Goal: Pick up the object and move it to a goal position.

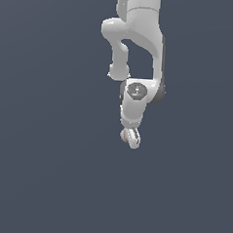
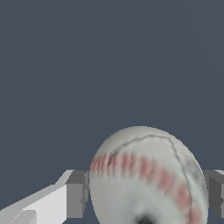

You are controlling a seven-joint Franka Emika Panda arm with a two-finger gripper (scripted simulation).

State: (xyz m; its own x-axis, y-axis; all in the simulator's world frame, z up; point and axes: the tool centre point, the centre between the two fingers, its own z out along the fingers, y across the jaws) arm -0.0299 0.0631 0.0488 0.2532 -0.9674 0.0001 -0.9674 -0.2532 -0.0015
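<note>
exterior view: the white arm (image 1: 138, 46) reaches down from 12 o'clock over bare slate-blue ground, open on every side. its gripper (image 1: 131, 137) clasps the baseball (image 1: 127, 135) just below centre.

wrist view: grey fingers (image 2: 78, 194) pinch the ball at 9 and 3 o'clock; the red stitching (image 2: 144, 168) runs from 9 toward 5 o'clock.

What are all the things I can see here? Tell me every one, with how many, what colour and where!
small whitish-grey ball with thin red stitch marks: one, whitish-grey and red, between the two claw fingers; in the exterior view it peeks out at the arm's lower tip.
plain background: one, dark blue-grey, all around the arm in both views.
white robot arm: one, white with dark grey joints, reaching down from the top middle of the exterior view.
claw: one, white with grey finger pads, one finger on each side of the ball, up against it.
</note>
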